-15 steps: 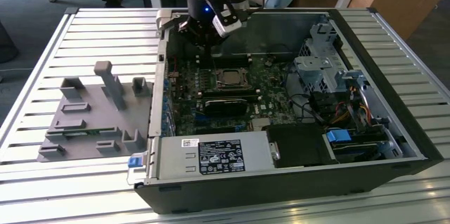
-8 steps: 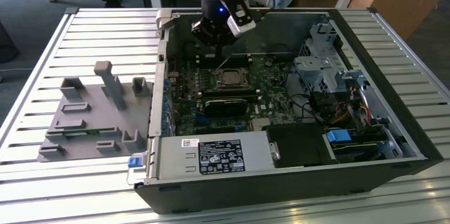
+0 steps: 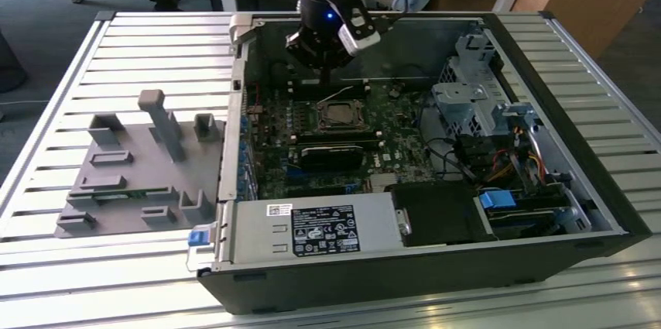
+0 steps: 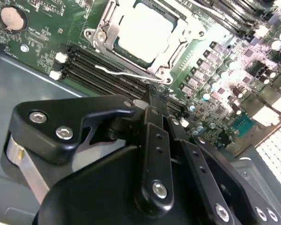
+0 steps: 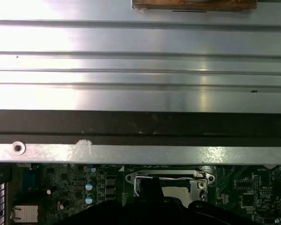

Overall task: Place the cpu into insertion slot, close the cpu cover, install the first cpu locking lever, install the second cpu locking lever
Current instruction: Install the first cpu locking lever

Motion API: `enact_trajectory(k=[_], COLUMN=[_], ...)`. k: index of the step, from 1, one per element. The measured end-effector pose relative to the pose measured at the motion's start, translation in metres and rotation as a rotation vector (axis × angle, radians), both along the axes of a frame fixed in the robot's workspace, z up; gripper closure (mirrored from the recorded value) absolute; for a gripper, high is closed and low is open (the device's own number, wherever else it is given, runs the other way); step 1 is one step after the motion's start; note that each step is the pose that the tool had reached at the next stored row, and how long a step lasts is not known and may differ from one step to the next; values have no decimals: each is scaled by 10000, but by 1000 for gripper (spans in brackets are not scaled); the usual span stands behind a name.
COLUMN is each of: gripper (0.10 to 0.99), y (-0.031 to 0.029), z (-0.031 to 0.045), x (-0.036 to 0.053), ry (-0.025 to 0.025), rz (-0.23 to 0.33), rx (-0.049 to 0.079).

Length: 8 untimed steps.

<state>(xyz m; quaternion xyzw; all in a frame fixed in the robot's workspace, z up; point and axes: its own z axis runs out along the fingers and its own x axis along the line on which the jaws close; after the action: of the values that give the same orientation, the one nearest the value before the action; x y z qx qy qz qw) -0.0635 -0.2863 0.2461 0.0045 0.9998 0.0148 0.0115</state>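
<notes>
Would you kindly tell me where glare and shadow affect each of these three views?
Exterior view: light glares off the table slats at its lower left, while the case interior is dim. Second wrist view: the cpu face is washed pale and part of the motherboard bleaches white. First wrist view: bright bands streak those slats; the gripper is a dark silhouette.

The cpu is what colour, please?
The cpu is pale silvery grey; the second wrist view shows it best.
</notes>
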Motion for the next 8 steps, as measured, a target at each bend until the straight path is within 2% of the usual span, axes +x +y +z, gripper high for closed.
enact_trajectory(k=[1, 3, 4, 5, 8], gripper=[980, 980, 980, 980, 980], y=[0, -2, -3, -2, -3], z=[-2, -10, -16, -25, -43], x=[0, 0, 0, 2, 1], ry=[4, 0, 3, -1, -11], rz=[-3, -3, -13, -52, -195], rx=[103, 405, 486, 522, 522])
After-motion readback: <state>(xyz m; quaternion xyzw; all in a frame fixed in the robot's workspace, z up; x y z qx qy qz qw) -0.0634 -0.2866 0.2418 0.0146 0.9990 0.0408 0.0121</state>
